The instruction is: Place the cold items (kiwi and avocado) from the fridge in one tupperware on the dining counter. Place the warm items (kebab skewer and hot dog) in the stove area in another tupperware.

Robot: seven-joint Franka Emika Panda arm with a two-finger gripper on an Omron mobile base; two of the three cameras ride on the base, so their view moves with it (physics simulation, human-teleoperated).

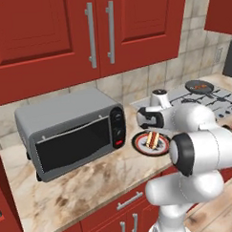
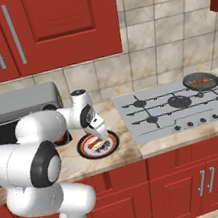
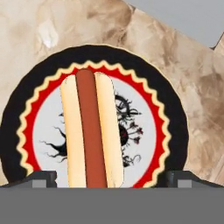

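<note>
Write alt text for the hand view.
A hot dog lies on a round plate with a black and red rim, seen from directly above. The open gripper hangs over it, above a marbled counter.

Even, bright, flat rendered light with no clear source; soft highlights sit on the arm's (image 1: pixel 205 147) white shells; a faint shadow lies under the toaster oven (image 1: pixel 73 131), left of the hand; below the hand the plate (image 3: pixel 173 109) looks slightly soft and pixelated; no glare, no edge distortion.
</note>
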